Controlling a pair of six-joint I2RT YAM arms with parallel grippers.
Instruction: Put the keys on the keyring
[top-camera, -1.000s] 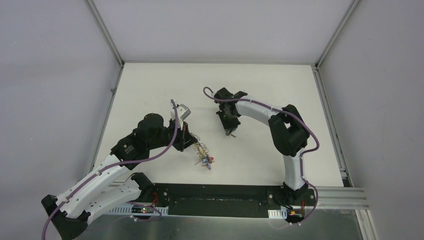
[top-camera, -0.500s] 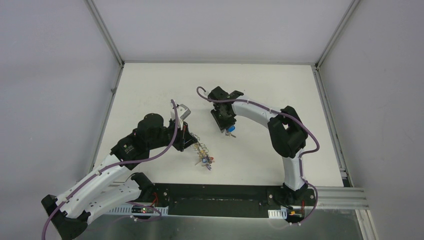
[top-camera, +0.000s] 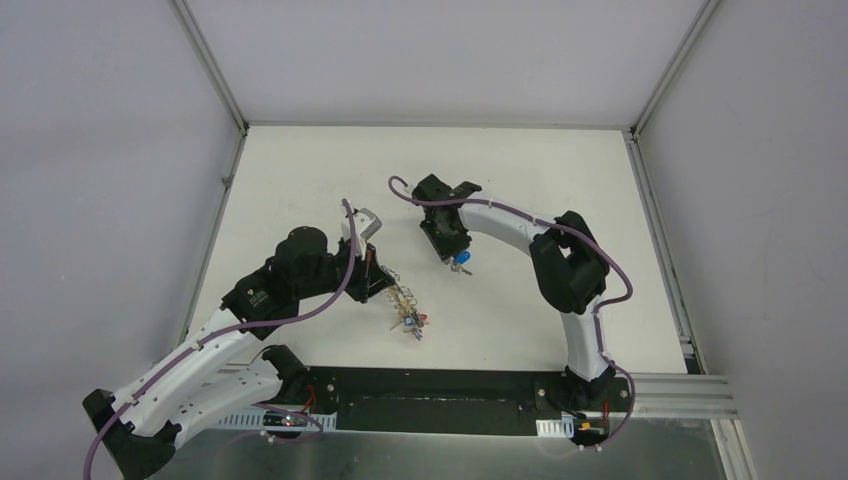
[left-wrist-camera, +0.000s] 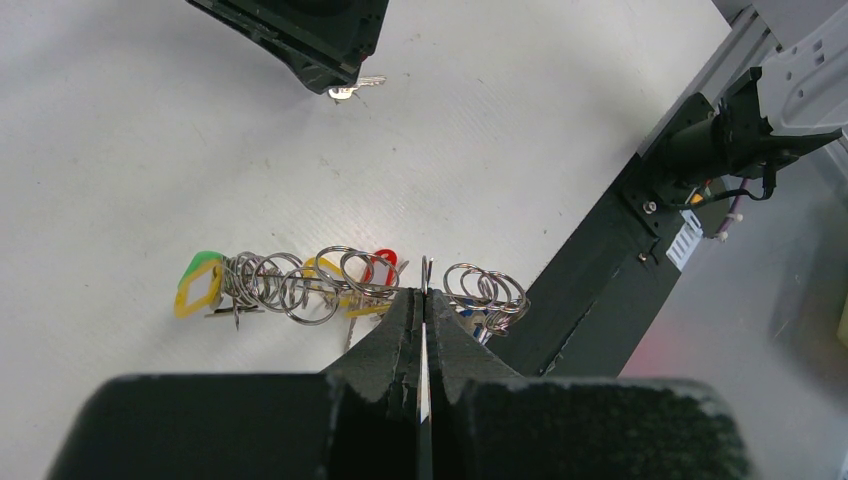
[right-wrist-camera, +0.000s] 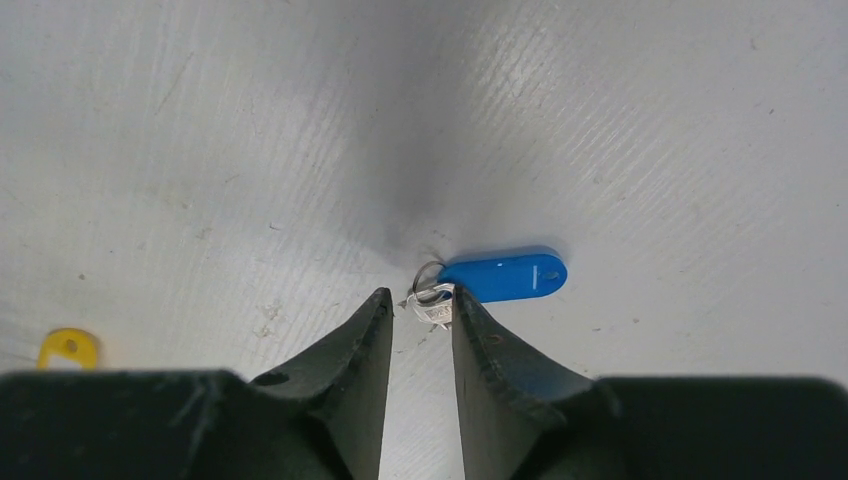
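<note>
**Left gripper pinches the keyring; blue-tagged key lies loose under the right gripper**

The keyring (left-wrist-camera: 300, 285) hangs from the left gripper as a stretched string of silvery rings. It carries small keys with a green tag and a yellow tag at one end and a red tag near its middle.

The left gripper (left-wrist-camera: 424, 296) has its jaws pressed together on one ring of the keyring. More rings trail off to either side of that pinch. In the top view this gripper sits at the end of the keyring that is farther from the arm bases, and the bundle of tags sits at the nearer end.

The blue-tagged key (right-wrist-camera: 505, 277) lies flat on the table, well apart from the keyring. It is to the right of the keyring and farther from the bases. Its small silver blade and split ring point toward the right gripper (right-wrist-camera: 422, 297).

The right gripper hangs low over the key with its jaws spread partway. The blade lies between the two fingertips, just touching the right-hand one, with a clear gap on the other side.

A yellow tag (right-wrist-camera: 68, 347) shows at the edge of the right wrist view, most likely one on the keyring.
</note>
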